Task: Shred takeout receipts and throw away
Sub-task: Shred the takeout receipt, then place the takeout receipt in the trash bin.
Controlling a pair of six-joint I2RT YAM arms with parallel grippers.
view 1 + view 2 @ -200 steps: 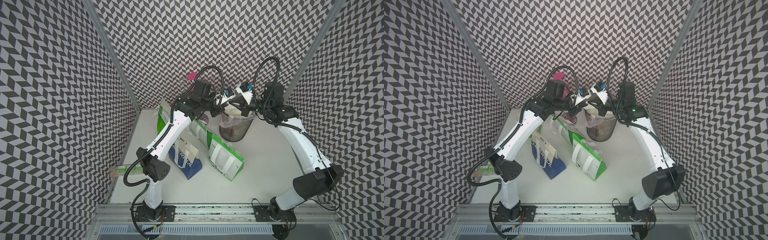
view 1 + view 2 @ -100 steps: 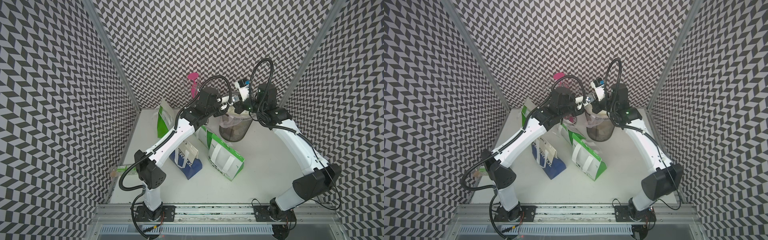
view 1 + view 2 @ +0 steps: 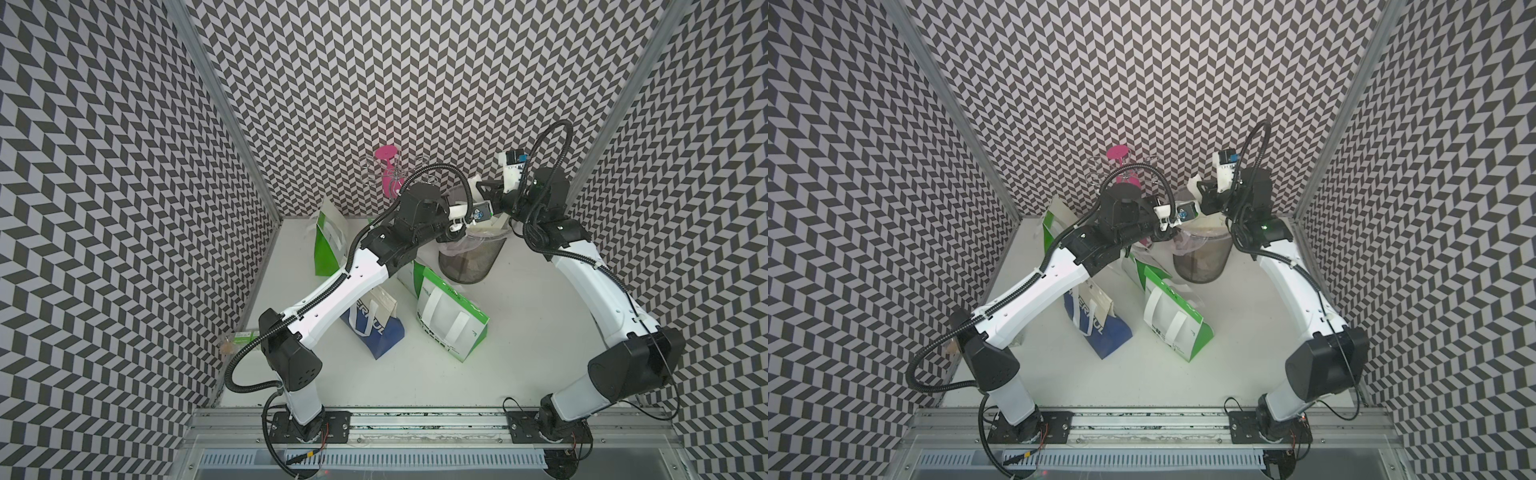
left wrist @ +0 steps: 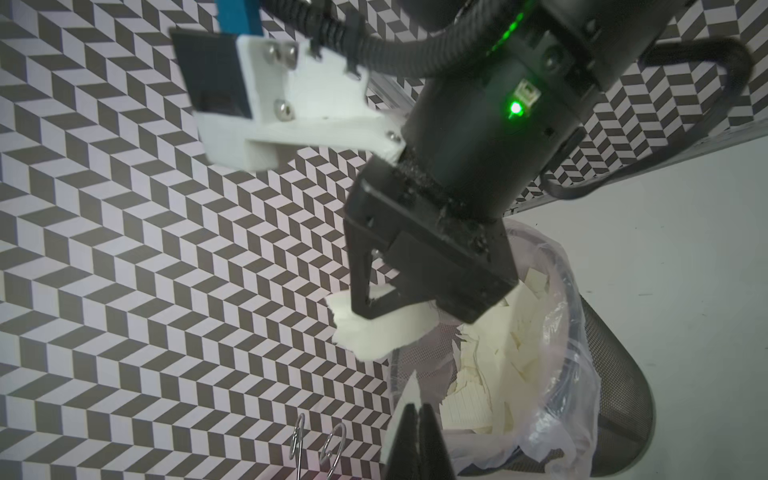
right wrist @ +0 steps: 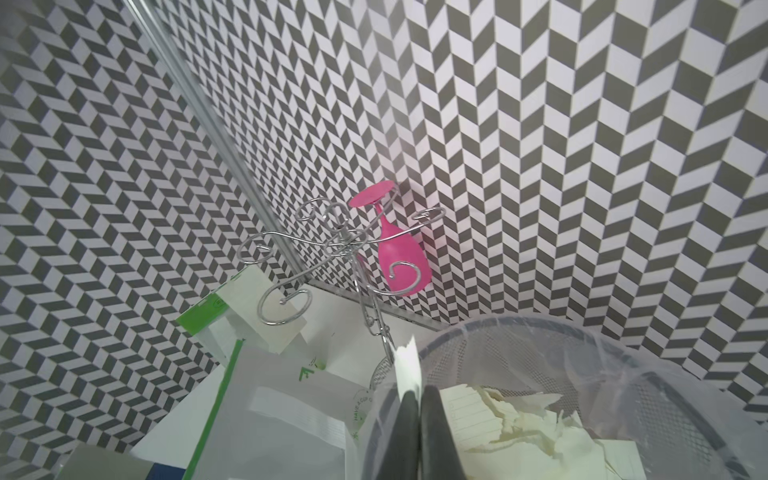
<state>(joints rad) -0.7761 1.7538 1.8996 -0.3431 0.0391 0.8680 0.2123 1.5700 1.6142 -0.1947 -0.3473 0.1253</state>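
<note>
Left pincer [image 4: 417,411] is clamped on a receipt sliver [image 4: 409,388], right pincer [image 5: 419,392] on a torn receipt piece [image 4: 374,332], both over the lined mesh wastebasket [image 3: 469,266], right of centre in both top views. Torn receipts [image 5: 519,419] lie heaped inside. A green-and-white bag [image 3: 453,320] and pink glass [image 5: 401,257] are close beside.
</note>
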